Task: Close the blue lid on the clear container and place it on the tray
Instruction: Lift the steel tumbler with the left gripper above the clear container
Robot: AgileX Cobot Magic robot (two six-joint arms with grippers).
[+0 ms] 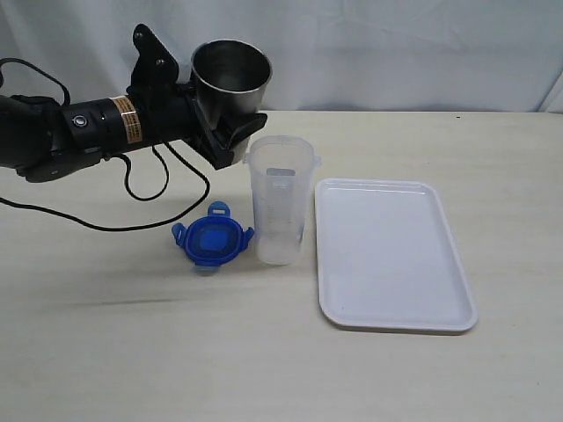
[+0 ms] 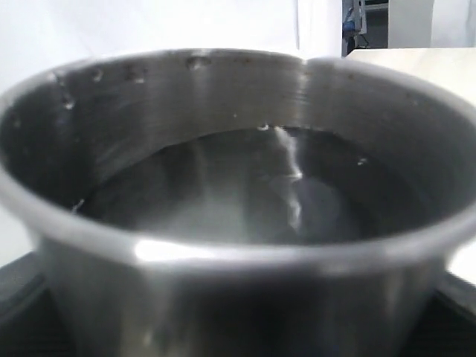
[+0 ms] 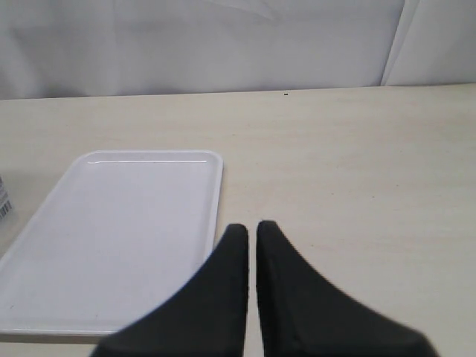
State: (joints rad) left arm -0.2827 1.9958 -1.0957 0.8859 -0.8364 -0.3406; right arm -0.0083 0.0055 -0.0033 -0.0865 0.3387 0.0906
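Steel cup (image 1: 230, 75), clamped in the left jaws, hangs close by the clear container's (image 1: 280, 202) rim. The blue lid (image 1: 209, 243) lies on the worktop (image 1: 132, 352) just beside that upright container. A careless swing could topple it. The tray (image 1: 391, 255) lies to its right; the right jaws are clenched on nothing.

There's the clear container (image 1: 280, 207), upright, open-topped, translucent and slightly tapered. The blue lid (image 1: 212, 240) lies flat just beside it on its left, snap flaps splayed out. The white tray (image 1: 391, 255) rests flat close on its right.
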